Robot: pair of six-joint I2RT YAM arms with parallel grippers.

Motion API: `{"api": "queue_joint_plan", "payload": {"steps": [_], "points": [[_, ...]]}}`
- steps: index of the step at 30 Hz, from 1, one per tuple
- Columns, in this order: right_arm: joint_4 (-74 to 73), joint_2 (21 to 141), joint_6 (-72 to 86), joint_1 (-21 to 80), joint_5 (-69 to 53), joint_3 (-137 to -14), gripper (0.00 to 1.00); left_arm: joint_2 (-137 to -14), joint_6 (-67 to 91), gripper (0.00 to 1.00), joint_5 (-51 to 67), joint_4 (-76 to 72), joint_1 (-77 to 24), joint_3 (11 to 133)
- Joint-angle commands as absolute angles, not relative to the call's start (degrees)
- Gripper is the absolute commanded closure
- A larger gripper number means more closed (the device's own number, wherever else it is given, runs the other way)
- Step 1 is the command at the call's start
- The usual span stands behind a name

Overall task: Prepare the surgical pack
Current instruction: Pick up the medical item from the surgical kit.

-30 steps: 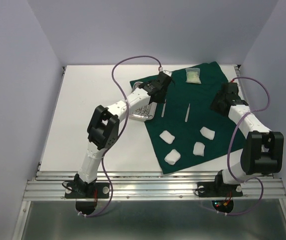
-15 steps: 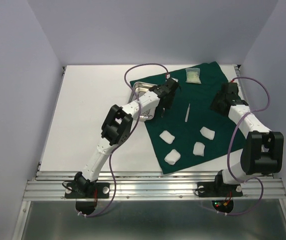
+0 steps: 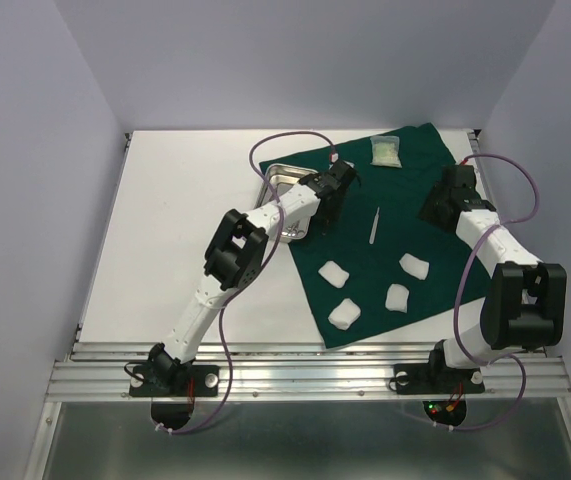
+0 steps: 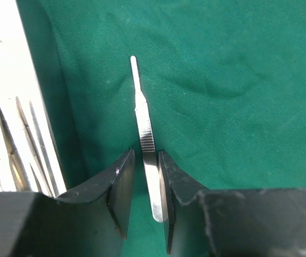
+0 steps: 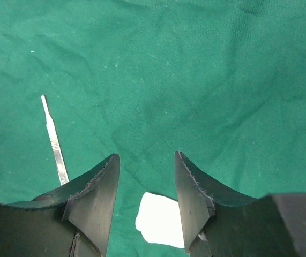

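Both jaws of the left gripper [image 4: 146,198] straddle the slim steel instrument [image 4: 144,128], which lies flat near the green drape's [image 4: 238,80] left edge beside the tray [image 3: 277,177]; whether they pinch it, I cannot tell. The right gripper [image 5: 144,193] hangs parted and empty. Closing low may snag cloth or skid the instrument.

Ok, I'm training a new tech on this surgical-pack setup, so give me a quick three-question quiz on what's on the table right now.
1. How many white gauze pads lie on the green drape?
2. True or false: the right gripper is holding a gauze pad.
3. What lies between the fingers of the left gripper? A) a gauze pad B) a steel scalpel handle C) nothing

Key: 1: four. 2: false; it is open and empty above the drape. 3: B.
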State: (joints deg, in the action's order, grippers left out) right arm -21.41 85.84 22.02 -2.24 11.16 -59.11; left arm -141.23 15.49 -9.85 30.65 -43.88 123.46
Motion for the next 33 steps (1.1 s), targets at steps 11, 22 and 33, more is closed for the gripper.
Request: {"api": "queue_joint_plan", "payload": {"steps": [11,22,33], "points": [[-19.3,84.3,22.0,-2.5,11.8,-58.1,0.49,-143.8,16.3,0.70,-10.3,32.2,-45.1,123.8],[-19.4,83.3,22.0,-2.5,12.0,-58.2,0.49,-137.9,16.0,0.89,-10.6,31.7,-45.7,124.6],[-19.4,83.2,22.1,-2.5,12.0,-58.2,0.49,-129.3,14.7,0.92,-13.9,31.3,-45.5,123.2]]}}
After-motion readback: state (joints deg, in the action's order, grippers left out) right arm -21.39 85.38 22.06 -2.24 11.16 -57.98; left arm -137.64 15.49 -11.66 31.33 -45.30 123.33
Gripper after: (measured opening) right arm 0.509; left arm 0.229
